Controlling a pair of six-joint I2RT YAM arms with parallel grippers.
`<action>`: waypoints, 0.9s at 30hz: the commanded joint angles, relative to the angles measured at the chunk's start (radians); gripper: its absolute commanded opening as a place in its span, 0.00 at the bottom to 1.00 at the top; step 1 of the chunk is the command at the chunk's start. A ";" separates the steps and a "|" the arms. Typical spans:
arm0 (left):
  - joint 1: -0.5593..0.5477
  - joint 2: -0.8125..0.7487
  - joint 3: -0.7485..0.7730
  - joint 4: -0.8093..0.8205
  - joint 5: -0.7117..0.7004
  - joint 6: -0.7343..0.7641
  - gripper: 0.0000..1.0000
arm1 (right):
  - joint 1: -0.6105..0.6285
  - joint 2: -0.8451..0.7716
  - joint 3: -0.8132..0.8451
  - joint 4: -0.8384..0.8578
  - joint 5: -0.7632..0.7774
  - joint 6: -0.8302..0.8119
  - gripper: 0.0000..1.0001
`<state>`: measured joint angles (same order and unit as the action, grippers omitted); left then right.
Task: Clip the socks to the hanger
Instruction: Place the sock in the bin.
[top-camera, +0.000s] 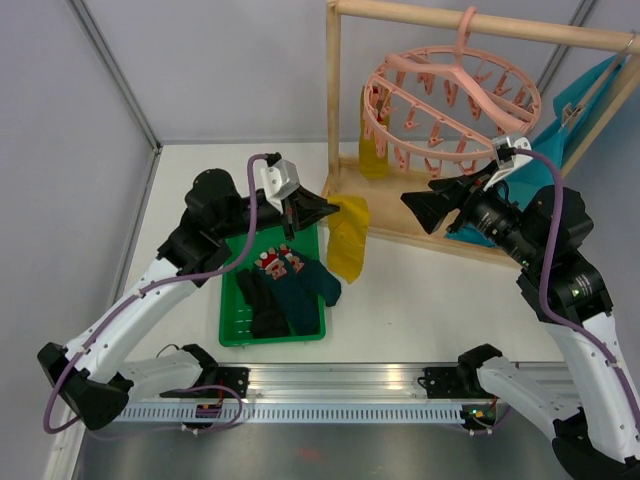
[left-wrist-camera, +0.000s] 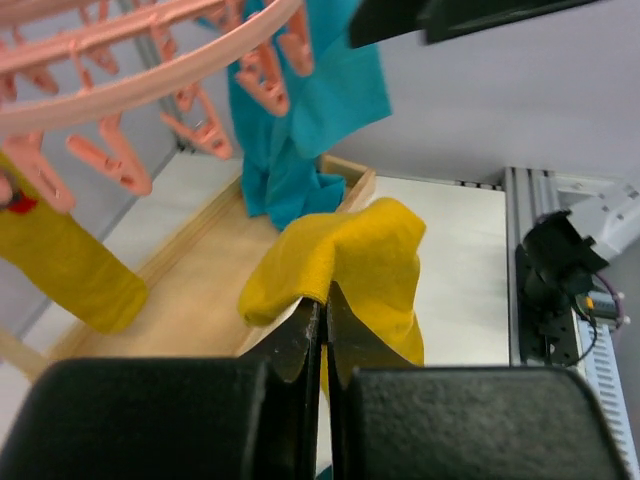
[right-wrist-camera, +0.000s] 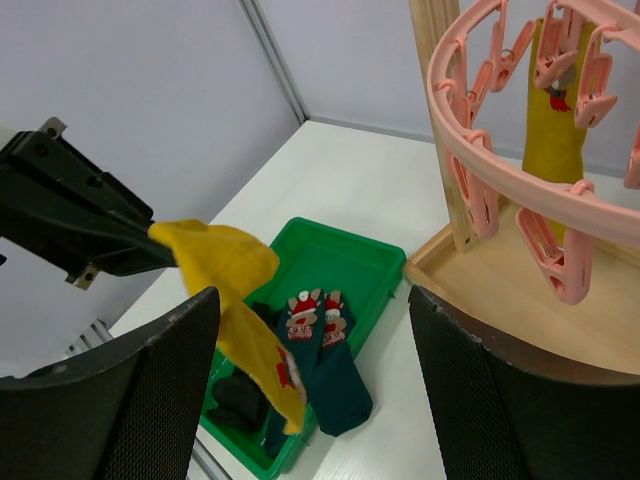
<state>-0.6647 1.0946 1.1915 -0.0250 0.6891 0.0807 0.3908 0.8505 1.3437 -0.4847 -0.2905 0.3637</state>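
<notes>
My left gripper (top-camera: 325, 209) is shut on a mustard yellow sock (top-camera: 349, 239) and holds it in the air, right of the green tray (top-camera: 232, 310). The sock drapes over the jaws in the left wrist view (left-wrist-camera: 365, 255) and shows in the right wrist view (right-wrist-camera: 235, 300). The pink ring hanger (top-camera: 450, 100) hangs from the wooden rack, with another yellow sock (top-camera: 372, 150) clipped on its left side. My right gripper (top-camera: 428, 205) is open and empty, below the hanger, facing the held sock. Dark teal socks (top-camera: 305, 290) with red-and-white pattern and black socks (top-camera: 262, 305) lie in the tray.
The wooden frame rack (top-camera: 333, 90) stands at the back right on a wooden base (top-camera: 420, 225). A large teal cloth (top-camera: 560, 130) hangs on its right side. Grey walls close the left and back.
</notes>
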 joint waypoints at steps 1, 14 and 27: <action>-0.001 0.050 0.010 -0.003 -0.219 -0.106 0.02 | 0.003 0.005 -0.014 0.029 -0.003 0.004 0.82; -0.004 0.053 -0.070 -0.086 -0.395 -0.347 0.02 | 0.003 -0.004 -0.064 0.032 0.005 -0.009 0.82; -0.033 0.050 -0.236 -0.059 -0.587 -0.628 0.02 | 0.003 0.005 -0.104 0.069 0.013 -0.005 0.82</action>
<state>-0.6964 1.1130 1.0130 -0.1131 0.2127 -0.4194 0.3908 0.8528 1.2446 -0.4637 -0.2802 0.3527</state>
